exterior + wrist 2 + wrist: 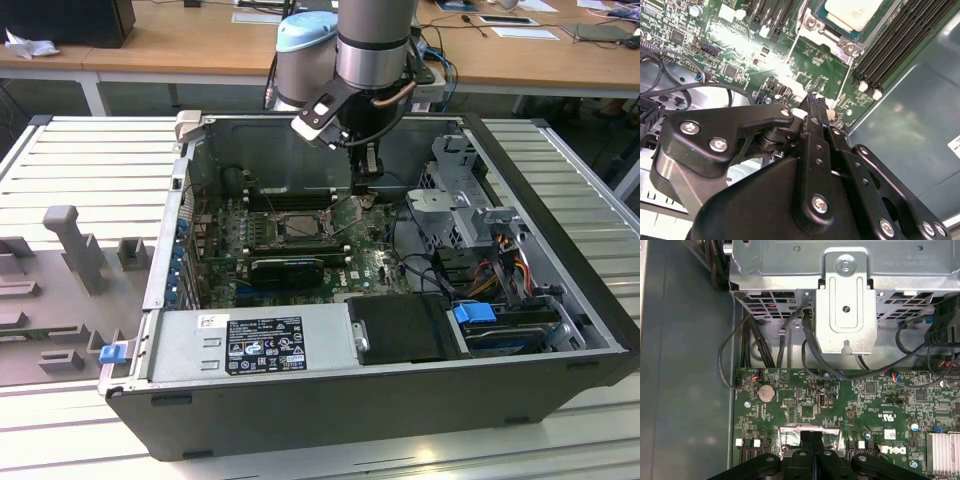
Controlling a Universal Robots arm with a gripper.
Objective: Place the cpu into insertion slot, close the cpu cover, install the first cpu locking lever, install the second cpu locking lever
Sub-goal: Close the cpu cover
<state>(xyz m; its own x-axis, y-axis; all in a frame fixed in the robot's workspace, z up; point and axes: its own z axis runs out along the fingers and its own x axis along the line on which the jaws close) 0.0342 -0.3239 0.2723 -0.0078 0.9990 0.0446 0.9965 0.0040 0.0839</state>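
End effector [812, 436] is pinched shut, nothing in it, hanging over the green board [805, 400] just beside the insertion slot [289, 228]. The cpu [854, 12] is already sitting in there, pale top up.

Pale wooden desks [180, 45] strewn with papers [524, 32] stand behind a ribbed grey metal table [90, 160].

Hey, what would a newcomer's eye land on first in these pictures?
The big robot arm reaching down into the open computer case, its gripper low over the green circuit board with jaws shut. In the second wrist view, the pale square chip stands out against the board, beyond the gripper's tip.
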